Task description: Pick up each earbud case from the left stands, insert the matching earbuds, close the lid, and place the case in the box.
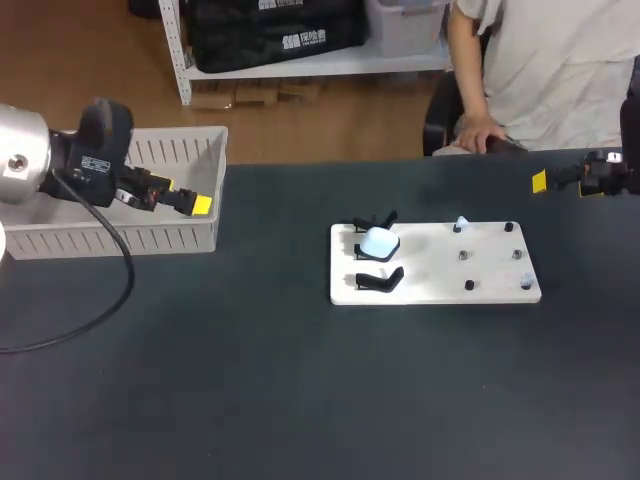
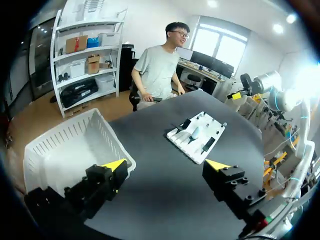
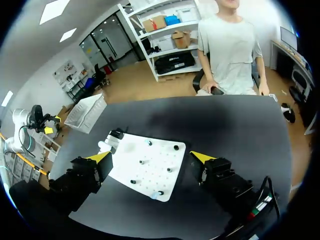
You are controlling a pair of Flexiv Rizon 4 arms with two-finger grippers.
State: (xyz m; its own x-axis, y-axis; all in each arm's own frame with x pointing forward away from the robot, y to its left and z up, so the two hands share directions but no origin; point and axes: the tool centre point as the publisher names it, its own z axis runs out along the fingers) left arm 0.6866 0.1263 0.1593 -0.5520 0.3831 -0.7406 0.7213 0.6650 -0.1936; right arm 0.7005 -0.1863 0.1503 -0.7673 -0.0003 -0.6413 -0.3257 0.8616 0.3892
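Head view, board (image 1: 430, 282) mid-table (image 1: 250, 390), box (image 1: 170, 238) at table's left edge, well apart.

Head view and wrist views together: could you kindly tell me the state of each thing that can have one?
Left gripper: jaws open, holding nothing.
Right gripper: jaws open, holding nothing.
Earbud case: resting on the middle stand; lid state cannot be told.
Near stand: empty.
Box: no case visible inside.

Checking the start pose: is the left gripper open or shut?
Open: the left gripper has its yellow tips wide apart, nothing between them.
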